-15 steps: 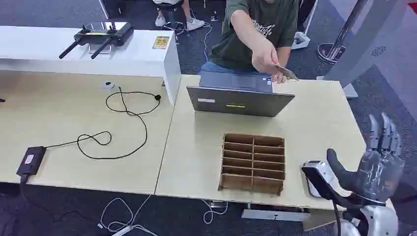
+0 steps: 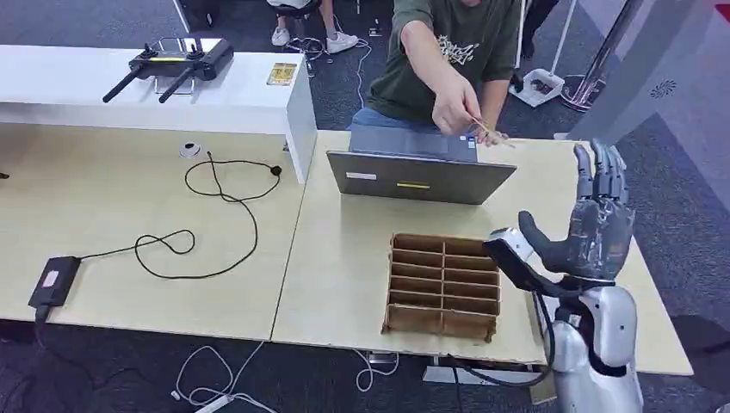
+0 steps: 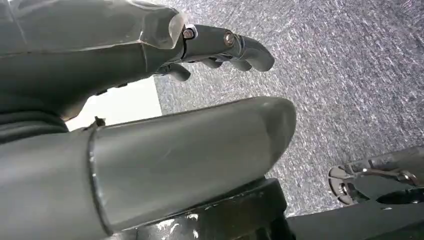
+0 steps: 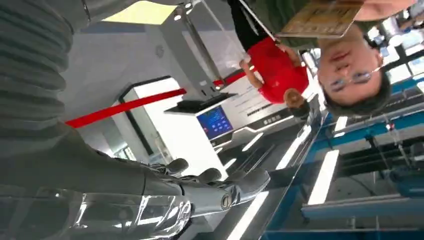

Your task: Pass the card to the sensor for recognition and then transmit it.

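A person behind the table pinches a thin yellowish card (image 2: 493,132) above the back edge of the laptop (image 2: 419,177). In the right wrist view the card (image 4: 320,18) is held flat near the person's fingers. My right hand (image 2: 596,225) is raised over the table's right part, fingers straight up and apart, thumb out toward the left, holding nothing. It stands below and to the right of the card, with a clear gap between them. The same hand (image 4: 150,197) has its fingers stretched out. My left hand (image 3: 165,150) hangs over grey carpet, fingers loosely curved, empty.
A brown cardboard divider tray (image 2: 443,286) lies in front of the laptop, just left of my right arm. A small black box (image 2: 53,282) with a looping black cable (image 2: 215,206) sits on the left table. A white shelf (image 2: 250,99) carries a remote controller (image 2: 172,62).
My right hand has risen from the table's front right corner and moved inward toward the card. The person's hand with the card has shifted slightly left.
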Motion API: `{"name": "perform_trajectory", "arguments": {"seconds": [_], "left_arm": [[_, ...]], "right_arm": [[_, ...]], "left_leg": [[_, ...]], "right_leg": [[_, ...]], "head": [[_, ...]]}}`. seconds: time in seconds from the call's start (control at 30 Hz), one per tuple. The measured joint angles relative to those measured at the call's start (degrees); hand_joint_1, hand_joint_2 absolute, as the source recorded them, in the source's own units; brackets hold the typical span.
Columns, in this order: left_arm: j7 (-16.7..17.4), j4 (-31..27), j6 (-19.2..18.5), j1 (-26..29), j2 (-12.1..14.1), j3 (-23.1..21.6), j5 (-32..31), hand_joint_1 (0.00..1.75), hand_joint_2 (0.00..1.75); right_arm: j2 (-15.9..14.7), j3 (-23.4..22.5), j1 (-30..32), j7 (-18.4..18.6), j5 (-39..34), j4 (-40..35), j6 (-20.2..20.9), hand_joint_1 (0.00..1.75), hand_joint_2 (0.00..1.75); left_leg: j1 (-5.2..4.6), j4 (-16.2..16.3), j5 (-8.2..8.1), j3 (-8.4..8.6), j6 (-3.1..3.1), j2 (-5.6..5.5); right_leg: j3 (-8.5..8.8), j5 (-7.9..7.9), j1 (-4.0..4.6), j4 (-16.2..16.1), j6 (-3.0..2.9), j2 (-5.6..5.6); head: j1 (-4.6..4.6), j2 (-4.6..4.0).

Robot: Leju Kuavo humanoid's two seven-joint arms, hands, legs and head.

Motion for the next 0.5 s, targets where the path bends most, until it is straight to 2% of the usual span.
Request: {"name": "perform_trajectory", "arguments": {"seconds": [0.27,0.5], "left_arm": [[-0.1,0.0,0.1,0.0,0.0,0.0,0.0,0.0,0.0],[-0.1,0.0,0.0,0.0,0.0,0.0,-1.4,0.0,0.0]], "right_arm": [[0.0,4.0,-8.7,0.3,-4.3,7.3,3.6,0.0,1.75],[0.0,6.5,-16.1,0.3,-6.1,13.1,5.0,0.0,1.75]], "left_leg": [[0.0,0.0,0.03,-0.01,-0.04,0.0],[0.0,0.0,0.06,-0.01,-0.02,-0.03]], "right_leg": [[-0.01,0.04,0.0,0.0,0.01,0.01],[-0.01,0.04,0.0,0.0,0.01,-0.02]], "head": [[0.02,0.0],[0.0,0.0]]}}
